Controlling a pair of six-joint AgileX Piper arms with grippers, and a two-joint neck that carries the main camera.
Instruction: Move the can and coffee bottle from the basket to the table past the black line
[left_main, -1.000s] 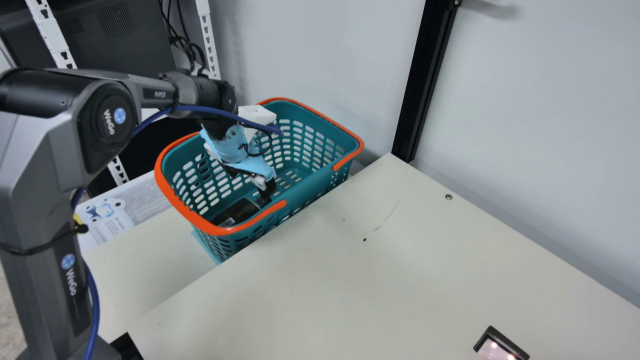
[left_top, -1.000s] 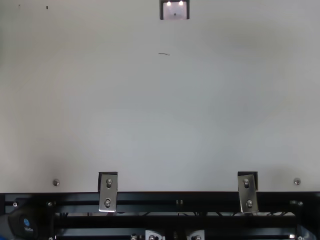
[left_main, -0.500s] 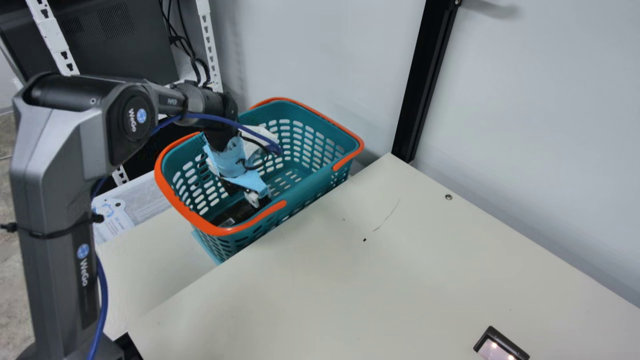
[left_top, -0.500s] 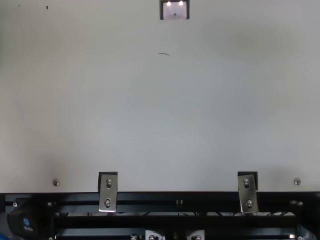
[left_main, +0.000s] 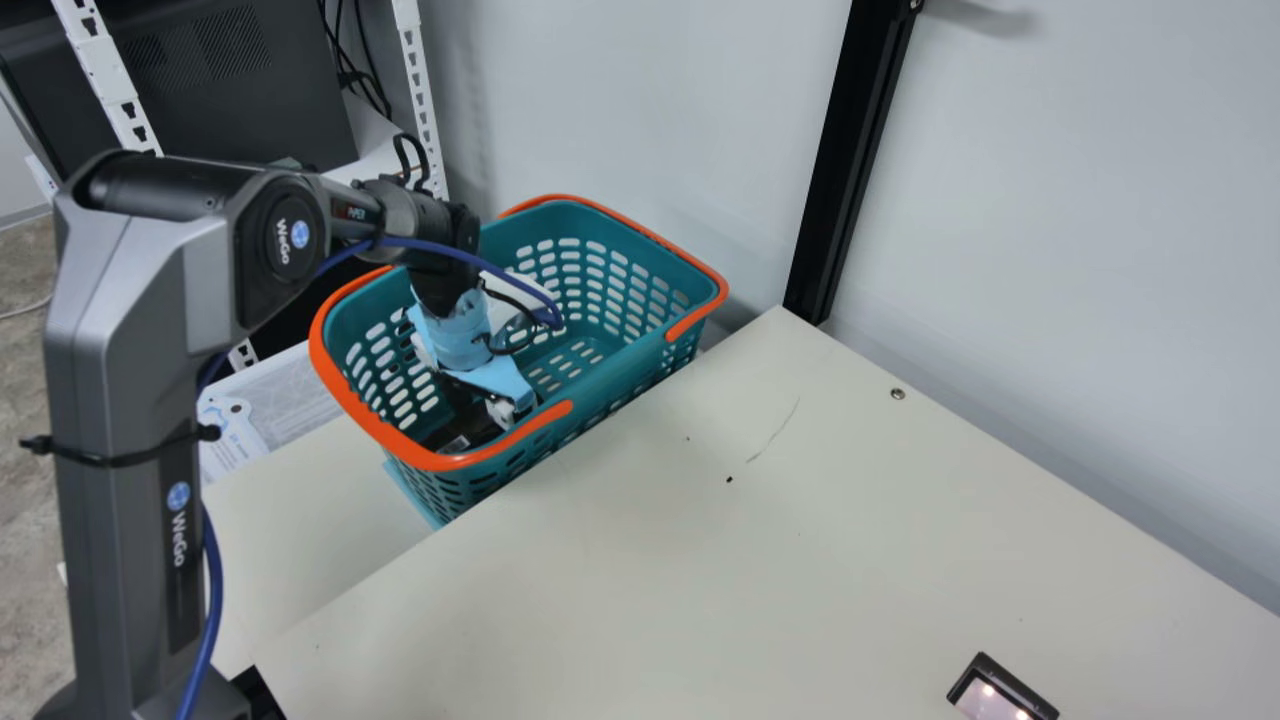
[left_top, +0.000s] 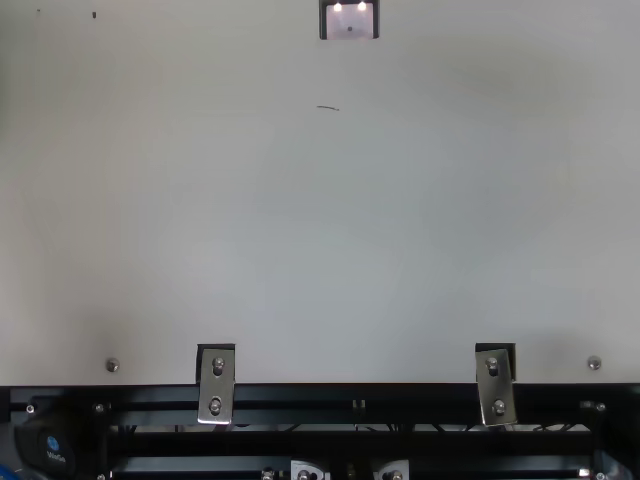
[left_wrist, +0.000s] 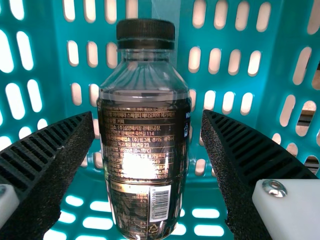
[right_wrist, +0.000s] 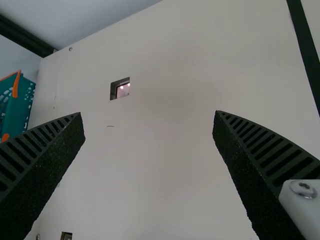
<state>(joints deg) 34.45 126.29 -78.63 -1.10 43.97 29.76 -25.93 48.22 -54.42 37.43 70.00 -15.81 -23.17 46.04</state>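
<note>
While the left pincer gapes (two fingers apart), one basket holds one bottle.

Bottle: clear plastic, dark contents, dark printed label with barcode, black ribbed cap on. Inside basket, at the end nearer the main camera; can't tell if leaning or flat. Basket: teal, slotted, orange handles, upright. Table: cream, right alongside basket. Black line: straight strip on table, well apart from basket.
</note>
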